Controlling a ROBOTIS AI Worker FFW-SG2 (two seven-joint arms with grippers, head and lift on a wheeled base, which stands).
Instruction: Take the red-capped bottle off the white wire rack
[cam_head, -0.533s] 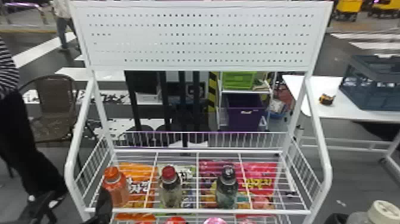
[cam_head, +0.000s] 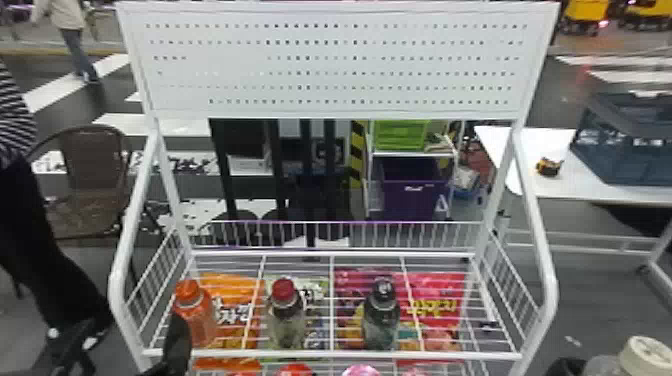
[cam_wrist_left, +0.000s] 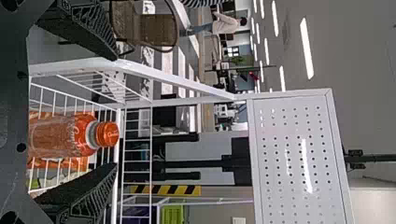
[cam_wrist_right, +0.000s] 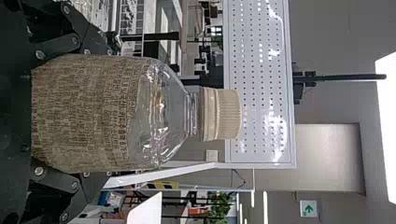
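Striped dark flooring, a chair (cam_head: 95, 155) and a purple bin (cam_head: 412, 200) back the white rack (cam_head: 330, 355) in the head view, a table (cam_head: 525, 155) off to the right. The red-capped bottle (cam_head: 286, 320) stands upright on the wire shelf, between the orange bottle (cam_head: 195, 312) and the black-capped bottle (cam_head: 381, 317), with bright bags (cam_head: 235, 292) beneath. The left arm, the nearer, shows a black finger (cam_head: 178, 337) at the front rail; the target lies to its right and farther in.

In the left wrist view, the left gripper (cam_wrist_left: 116, 112) is spread wide, the orange bottle in line with its gap and apparently untouched. It likely must shift right to reach the upright target.

In the right wrist view, the right gripper (cam_wrist_right: 109, 113) appears closed around a cream-capped bottle (cam_wrist_right: 159, 112), the rack's perforated panel (cam_wrist_right: 261, 79) beyond.
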